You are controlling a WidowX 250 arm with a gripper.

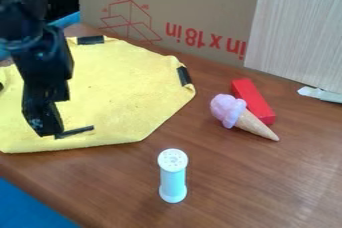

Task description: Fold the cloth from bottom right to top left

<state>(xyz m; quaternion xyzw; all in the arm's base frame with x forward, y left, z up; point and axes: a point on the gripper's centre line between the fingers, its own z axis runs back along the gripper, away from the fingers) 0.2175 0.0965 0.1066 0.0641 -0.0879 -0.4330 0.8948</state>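
Cloth (120, 97): yellow, mostly flat on the brown wood-look table (234, 187), center left to left edge of frame, black strips (184, 75) along its rim. Claw (51, 130) hangs over the cloth's lower left part, by another dark strip (can't tell if it's spread or closed). Toy ice cream (242, 115) right of center, tip toward lower right, red block (252, 100) just beside it. White-capped pale blue shaker (173, 177) upright, bottom center. Cardboard box (200, 12) behind, red print on it, pale wood-grain panel (294, 32) upper right. Small white thing (320, 94) at right edge. Blue surface (27, 207) lower left, past the table edge.
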